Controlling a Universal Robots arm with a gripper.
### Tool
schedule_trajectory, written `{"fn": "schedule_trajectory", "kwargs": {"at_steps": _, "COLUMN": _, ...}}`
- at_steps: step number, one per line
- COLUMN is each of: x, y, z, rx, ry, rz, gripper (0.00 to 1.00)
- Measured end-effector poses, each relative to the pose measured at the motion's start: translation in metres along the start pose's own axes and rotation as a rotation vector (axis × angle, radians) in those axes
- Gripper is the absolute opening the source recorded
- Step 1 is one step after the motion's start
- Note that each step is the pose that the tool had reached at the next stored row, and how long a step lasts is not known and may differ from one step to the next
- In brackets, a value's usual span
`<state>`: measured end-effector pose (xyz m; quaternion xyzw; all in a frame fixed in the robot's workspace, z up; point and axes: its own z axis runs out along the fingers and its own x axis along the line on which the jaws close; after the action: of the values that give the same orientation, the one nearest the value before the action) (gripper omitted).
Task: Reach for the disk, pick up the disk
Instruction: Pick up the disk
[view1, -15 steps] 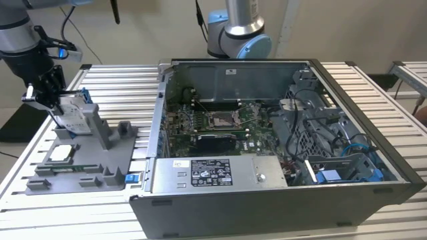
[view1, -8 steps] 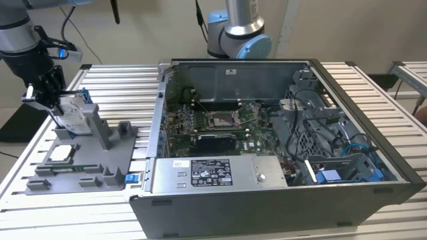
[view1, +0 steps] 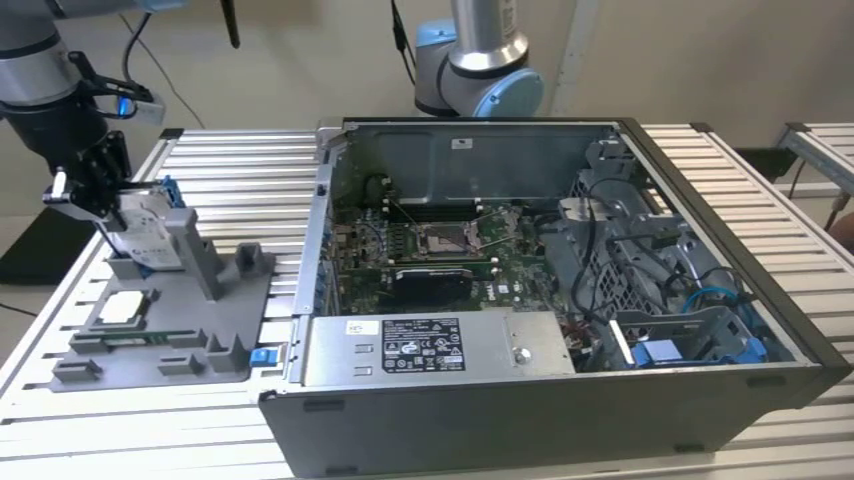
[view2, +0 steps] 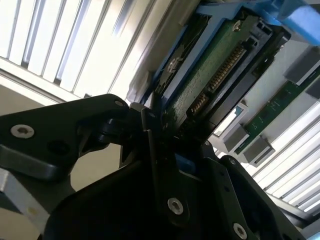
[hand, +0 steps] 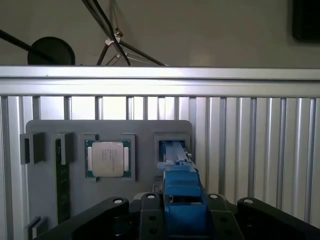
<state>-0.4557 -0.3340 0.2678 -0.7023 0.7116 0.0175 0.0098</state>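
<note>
Disk (view1: 158, 232): is standing on edge in the grey holder tray (view1: 220, 320), at nine o'clock from the open computer case (view1: 534, 420) in the exterior view; likely rigid, weighty, shock-sensitive; gripper (view1: 118, 212) is clamping its blue bracket (hand: 182, 192) edges, sparing the circuit board (view2: 210, 75).

What stays out of my sight

In the exterior view my arm (view1: 34, 70) runs off the top edge, and my gripper (view1: 114, 200) covers the upper corner of the disk (view1: 154, 240), whose label print is too small to read. In the second wrist view my black gripper body hides the disk's near end. In the first wrist view it stands edge-on, its face hidden.
</note>
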Motion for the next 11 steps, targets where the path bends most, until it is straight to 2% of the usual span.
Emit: {"fn": "schedule_trajectory", "kwargs": {"at_steps": 11, "x": 0.0001, "y": 0.0000, "z": 0.0000, "rx": -0.0002, "ry": -0.0059, "rz": 0.000, "gripper": 0.00}}
